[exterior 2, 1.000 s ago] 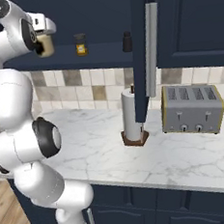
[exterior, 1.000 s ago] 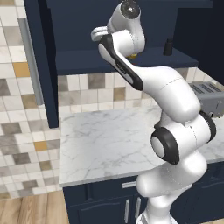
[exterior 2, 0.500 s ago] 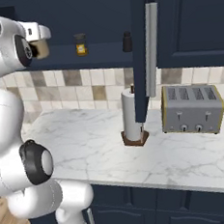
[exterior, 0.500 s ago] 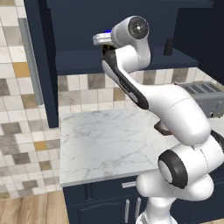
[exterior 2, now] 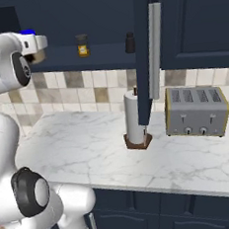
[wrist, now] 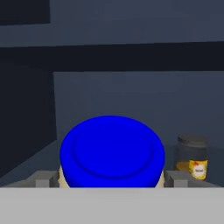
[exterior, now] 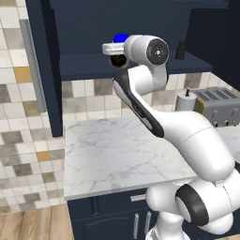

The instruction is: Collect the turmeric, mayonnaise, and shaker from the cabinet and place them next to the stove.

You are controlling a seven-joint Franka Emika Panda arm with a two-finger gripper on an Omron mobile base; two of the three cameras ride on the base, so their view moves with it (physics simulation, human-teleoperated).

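Here, inside the open navy cabinet (exterior 2: 177,26), the gripper (wrist: 112,179) holds the blue-lidded mayonnaise (wrist: 112,151) off the shelf, fingers (wrist: 43,180) spread wide on either side; the turmeric (exterior 2: 82,45) stands near it, the black shaker (exterior 2: 129,42) farther along, above the marble counter (exterior 2: 189,154) and toaster (exterior 2: 196,109)

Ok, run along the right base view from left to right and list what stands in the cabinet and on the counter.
Blue-lidded mayonnaise jar in the gripper → dark-lidded orange turmeric jar → slim black shaker on the cabinet shelf, with the white paper-towel roll on the counter below it → silver four-slot toaster.
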